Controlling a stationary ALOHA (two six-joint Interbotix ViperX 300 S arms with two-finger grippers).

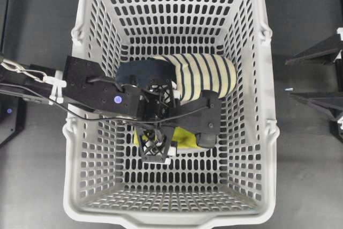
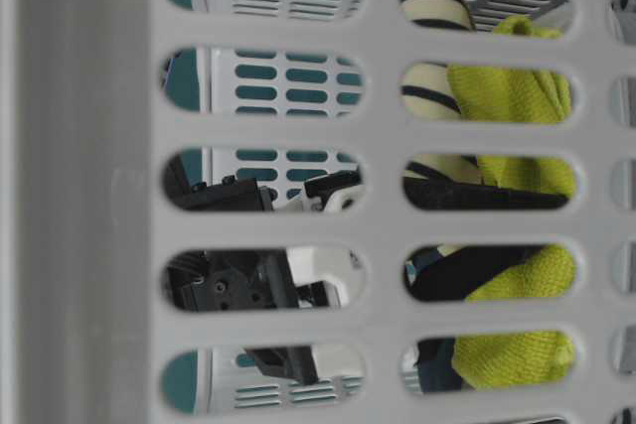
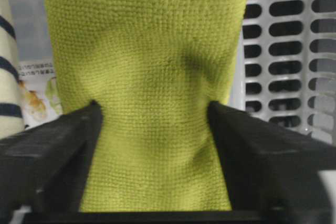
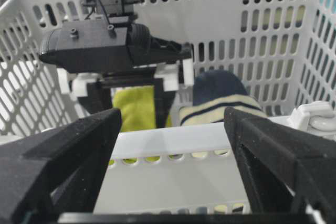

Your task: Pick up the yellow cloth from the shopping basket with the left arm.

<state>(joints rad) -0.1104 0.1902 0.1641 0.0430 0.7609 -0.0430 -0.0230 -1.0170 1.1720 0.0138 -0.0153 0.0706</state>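
While shopping basket point(image 1: 268, 132) sits on dark tabletop point(image 1: 305, 20), left gripper point(image 3: 157, 114) open at yellow cloth point(image 3: 152, 51); right gripper point(image 4: 173, 166) agape

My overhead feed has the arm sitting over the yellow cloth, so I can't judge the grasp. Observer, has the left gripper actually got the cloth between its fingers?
Observer: Not yet. In the left wrist view the yellow cloth fills the gap of the left gripper, but both fingers are still wide open.
Operator: Is the slipper caught?
Observer: No. The striped slipper shows only at the edge of that view, outside the jaws.
Operator: And the right gripper?
Observer: Its own wrist view shows the right gripper open, outside the shopping basket, looking over the rim.
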